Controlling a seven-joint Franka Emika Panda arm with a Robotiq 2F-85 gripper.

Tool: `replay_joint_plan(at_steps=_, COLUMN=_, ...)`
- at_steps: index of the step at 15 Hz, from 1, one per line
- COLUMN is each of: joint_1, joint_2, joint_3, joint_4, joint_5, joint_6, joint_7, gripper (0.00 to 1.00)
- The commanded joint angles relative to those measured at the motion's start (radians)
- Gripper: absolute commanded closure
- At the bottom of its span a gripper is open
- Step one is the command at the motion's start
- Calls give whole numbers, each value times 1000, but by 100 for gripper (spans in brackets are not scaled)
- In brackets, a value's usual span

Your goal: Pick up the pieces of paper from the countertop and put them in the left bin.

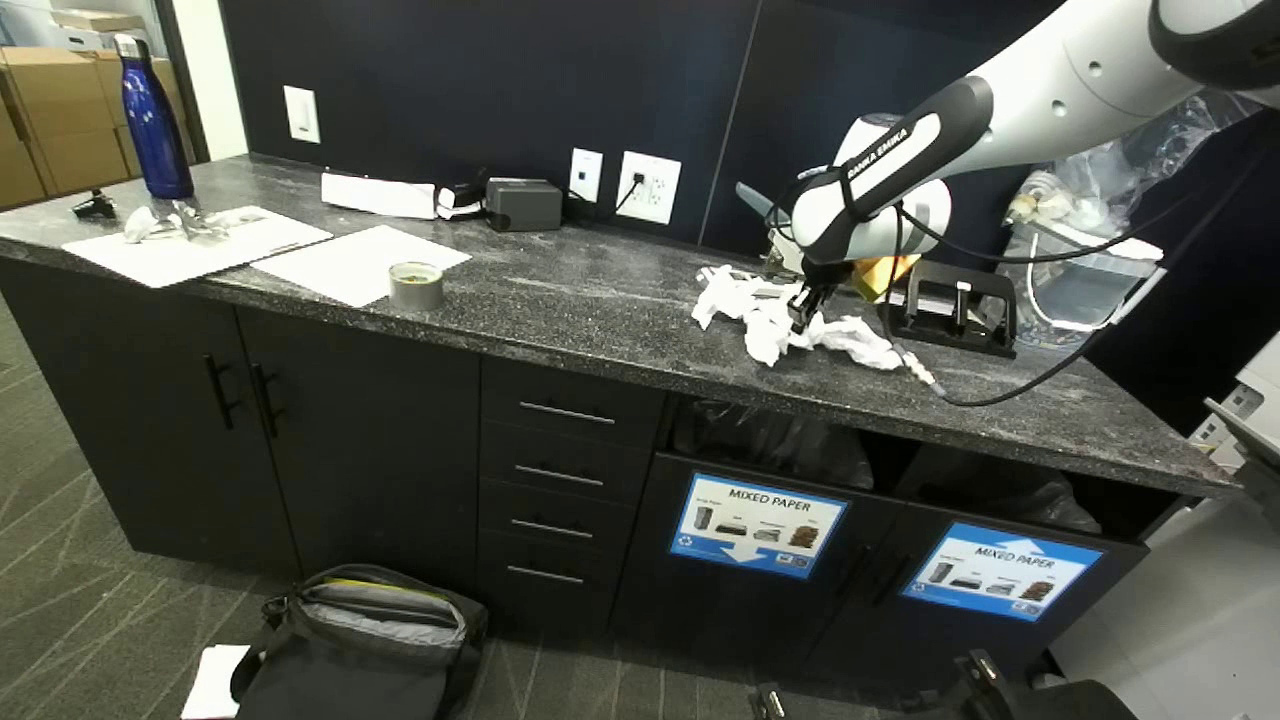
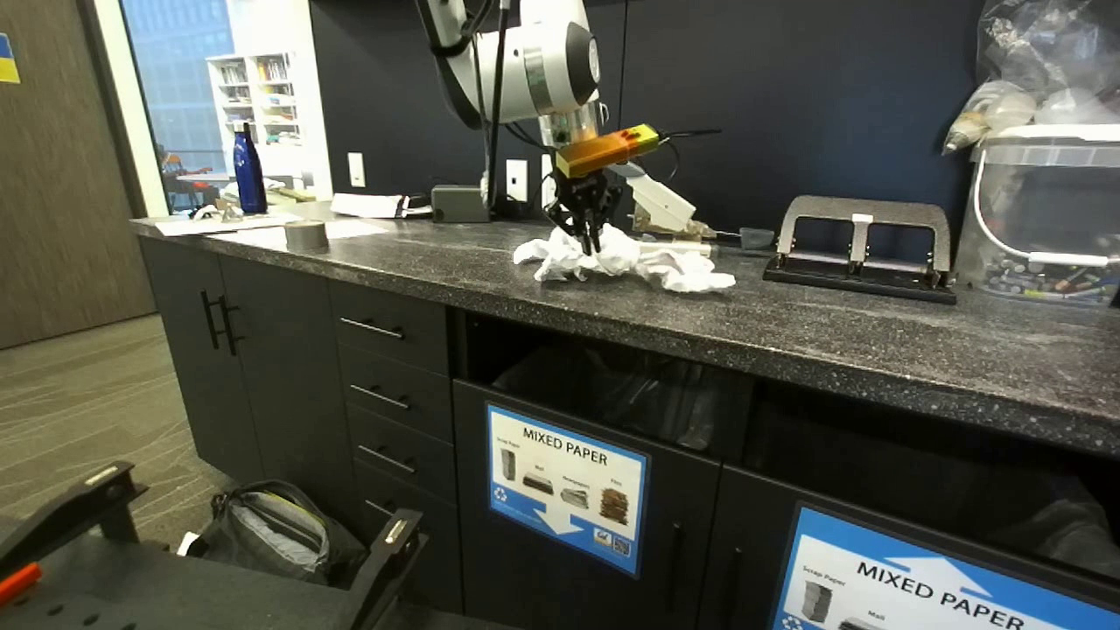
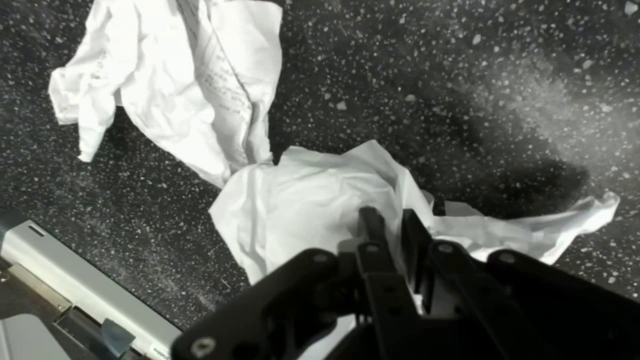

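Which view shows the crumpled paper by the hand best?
The wrist view: the crumpled paper is largest there, creases and faint markings visible, though the hand hides part and the frame's top crops it. Both exterior views show it smaller, uncropped, partly behind the hand.

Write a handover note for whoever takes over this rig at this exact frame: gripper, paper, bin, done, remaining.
Gripper: down at the crumpled white paper pieces, jaws nearly together; whether they pinch any paper, I can't tell.
Where: pieces bunched on the speckled countertop, none seen lifted clear; left bin underneath, clear plastic liner at its opening, contents hidden.
Done: gripper at the paper; no drop can be confirmed.
Remaining: check for a grip, then lift, drop in the left bin, and repeat for the rest.
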Motion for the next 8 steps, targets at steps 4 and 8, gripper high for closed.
replay_joint_plan(at_steps=4, joint_1=23, joint_2=-20, joint_3=-44, joint_4=47, joint_5=-22, joint_6=-146, joint_7=69, gripper=90)
replay_joint_plan(at_steps=8, joint_1=32, joint_2=-66, joint_3=-67, joint_4=38, joint_5=-30, joint_6=-225, joint_7=124, gripper=91)
